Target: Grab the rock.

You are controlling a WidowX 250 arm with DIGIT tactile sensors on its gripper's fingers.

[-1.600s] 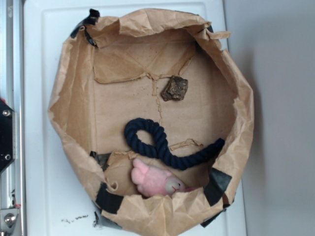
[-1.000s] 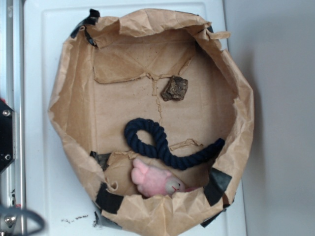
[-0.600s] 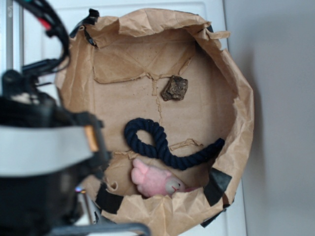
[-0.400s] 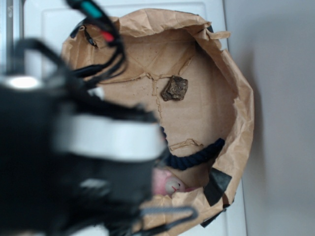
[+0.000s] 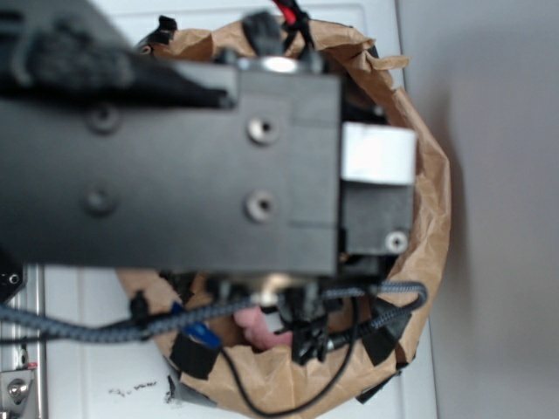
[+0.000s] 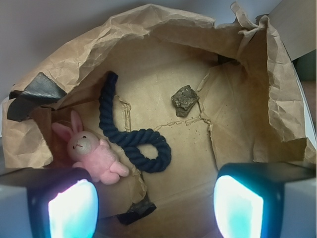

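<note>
Paper bag (image 6: 277, 99), walls crumpled and standing up all round, floor open; arm (image 5: 175, 148) blocks most of the exterior view. Gripper (image 6: 156, 206) high over the bag, fingers (image 6: 237, 208) wide apart, empty. Rope (image 6: 130, 139) and pink bunny (image 6: 94, 153) lie to one side. Rock (image 6: 184, 100) alone on the bag floor, clear of the rope. Best approach: centre over the rock, descend straight, straddle it; free room both sides, but mind the torn floor flap touching it and the tall bag wall.
</note>
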